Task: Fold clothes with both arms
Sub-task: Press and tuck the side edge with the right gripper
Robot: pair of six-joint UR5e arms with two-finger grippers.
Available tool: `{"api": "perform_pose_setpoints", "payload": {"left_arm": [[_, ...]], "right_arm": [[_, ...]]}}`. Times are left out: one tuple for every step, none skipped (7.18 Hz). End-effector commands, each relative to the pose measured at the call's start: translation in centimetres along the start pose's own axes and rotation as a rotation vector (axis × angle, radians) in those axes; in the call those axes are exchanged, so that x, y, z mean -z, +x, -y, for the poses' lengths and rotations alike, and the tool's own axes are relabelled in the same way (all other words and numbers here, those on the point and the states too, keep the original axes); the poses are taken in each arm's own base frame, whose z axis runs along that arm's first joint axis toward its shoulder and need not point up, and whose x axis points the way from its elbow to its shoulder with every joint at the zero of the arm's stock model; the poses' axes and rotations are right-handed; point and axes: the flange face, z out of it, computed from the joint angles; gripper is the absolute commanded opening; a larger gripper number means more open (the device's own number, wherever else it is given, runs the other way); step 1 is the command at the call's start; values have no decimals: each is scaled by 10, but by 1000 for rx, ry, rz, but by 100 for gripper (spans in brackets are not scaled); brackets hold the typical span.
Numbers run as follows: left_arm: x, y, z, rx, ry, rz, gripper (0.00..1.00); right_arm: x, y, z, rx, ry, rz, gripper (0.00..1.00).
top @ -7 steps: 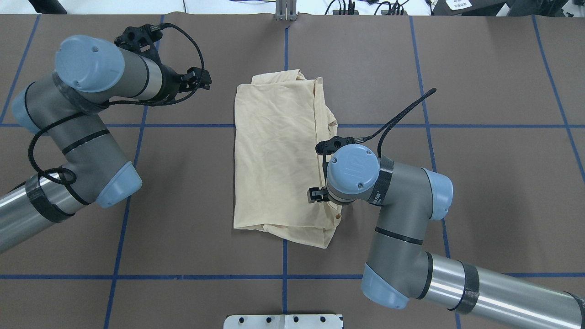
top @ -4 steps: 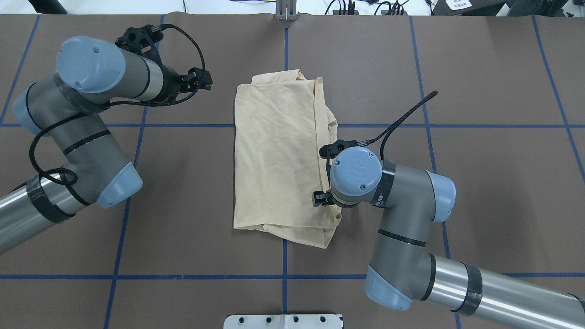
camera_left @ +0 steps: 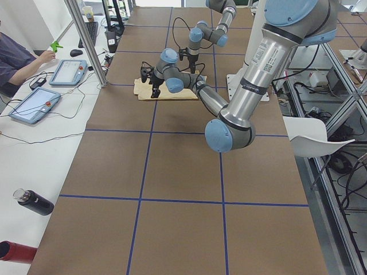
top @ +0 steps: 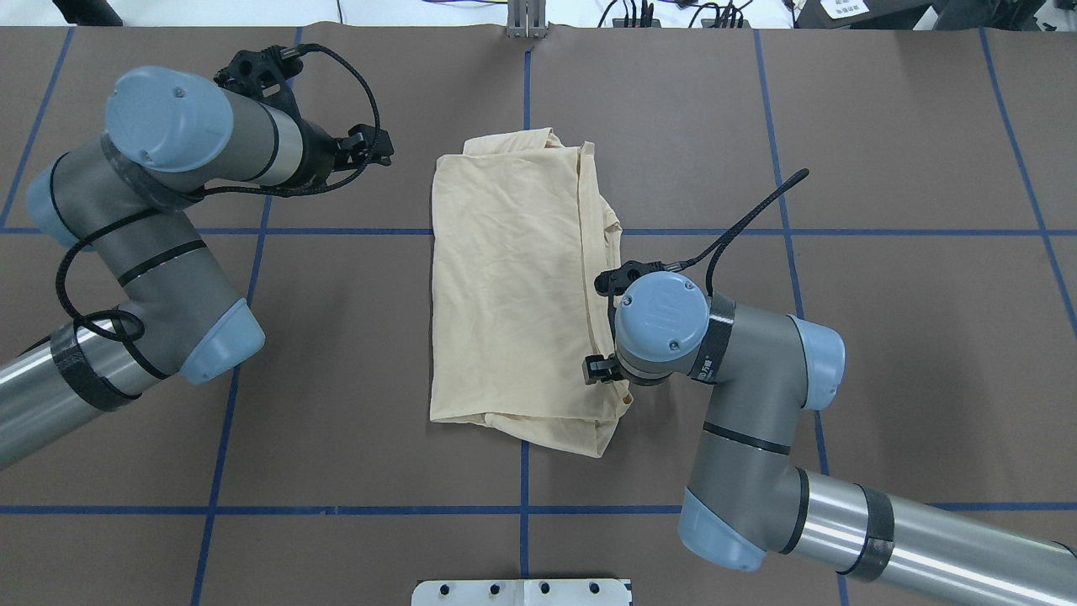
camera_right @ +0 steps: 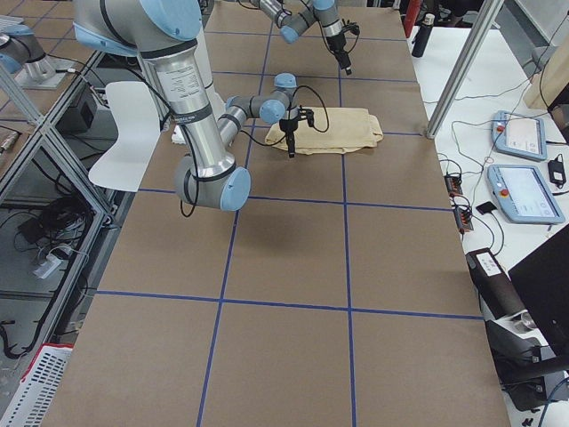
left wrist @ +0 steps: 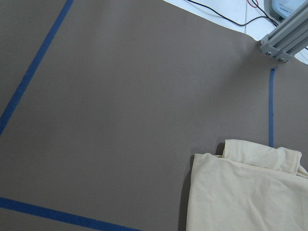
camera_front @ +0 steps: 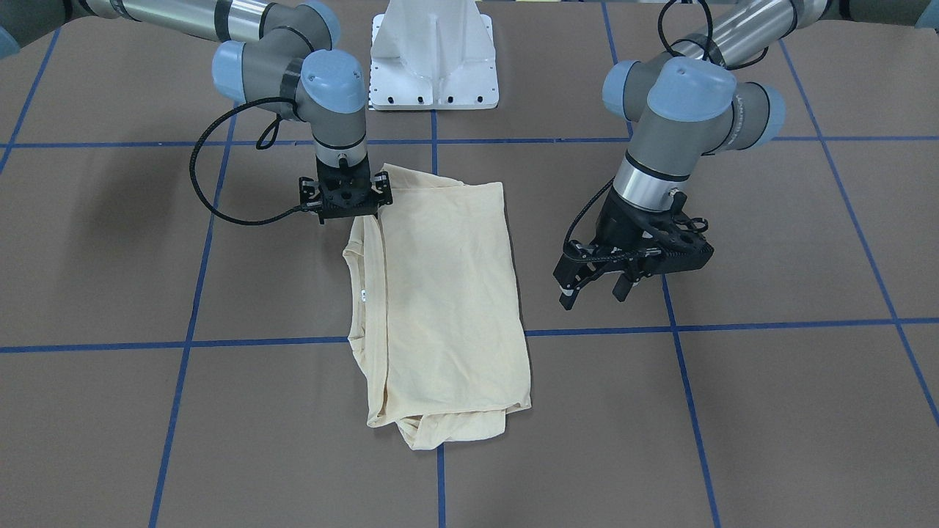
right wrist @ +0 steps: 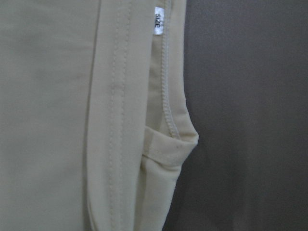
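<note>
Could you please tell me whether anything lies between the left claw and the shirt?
Nothing visible does: only bare brown table separates the open left claw from the nearest edge of the shirt.

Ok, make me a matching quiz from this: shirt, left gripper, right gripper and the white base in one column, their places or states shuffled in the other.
1 shirt
2 left gripper
3 right gripper
4 white base

A open, over bare table beside the shirt
B at the table's robot-side edge
C folded, lying flat mid-table
D pointing down at the shirt's edge

Pairs: 1-C, 2-A, 3-D, 4-B
</note>
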Motion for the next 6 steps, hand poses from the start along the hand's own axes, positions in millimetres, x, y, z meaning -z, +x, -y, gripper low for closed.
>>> {"api": "perform_pose_setpoints", "payload": {"left_arm": [[0,2,0,-1,0,-3,100],[1,4,0,0,0,-6,100],[1,5,-1,-1,-1,-6,100],[1,6,-1,-1,1,-9,100],[2,6,-1,-1,-1,-9,100],[3,6,0,-1,1,-11,100]], "right_arm": [[1,17,9,15,-9,-15,100],[2,30,7,19,-12,-16,100],[1,45,2,26,-14,-24,100],[0,56,3,29,-12,-32,100],[1,59,6,27,-9,-35,100],[7,58,14,19,2,-29,100]]}}
